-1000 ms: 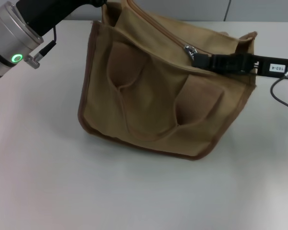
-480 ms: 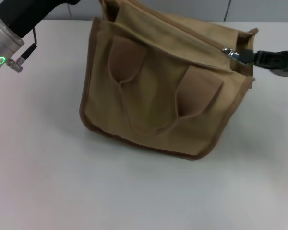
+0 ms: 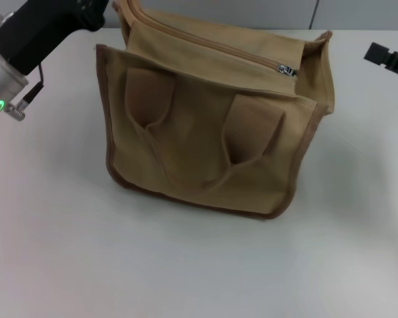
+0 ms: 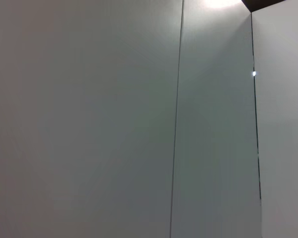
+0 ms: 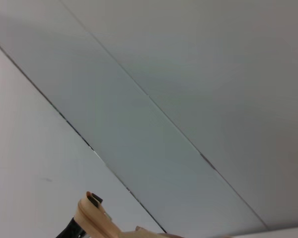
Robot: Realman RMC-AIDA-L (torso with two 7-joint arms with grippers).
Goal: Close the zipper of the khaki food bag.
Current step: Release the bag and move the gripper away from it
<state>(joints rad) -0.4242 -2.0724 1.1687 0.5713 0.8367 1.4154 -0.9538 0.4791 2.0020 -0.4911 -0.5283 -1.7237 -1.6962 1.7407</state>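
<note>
— What is the khaki food bag [image 3: 205, 146] made of?
— Matt woven canvas, slightly coarse, with darker brown cloth piping [image 3: 105, 119] on its edges.
— And the zipper [image 3: 286, 69]?
— Cloth tape in the same tan; its pull is shiny silver metal.
— The table [image 3: 186, 265]?
— Smooth, pale, matt, with a faint sheen.
— The left arm [image 3: 26, 46]?
— Black matt plastic casing above a brushed silver metal ring.
— The right tool [image 3: 388, 58]?
— Black, matt, plastic-looking.

Khaki food bag [image 3: 205, 152] tan, darker brown piping; zipper [image 3: 286, 69] pull silver; table [image 3: 186, 265] pale grey-white.
</note>
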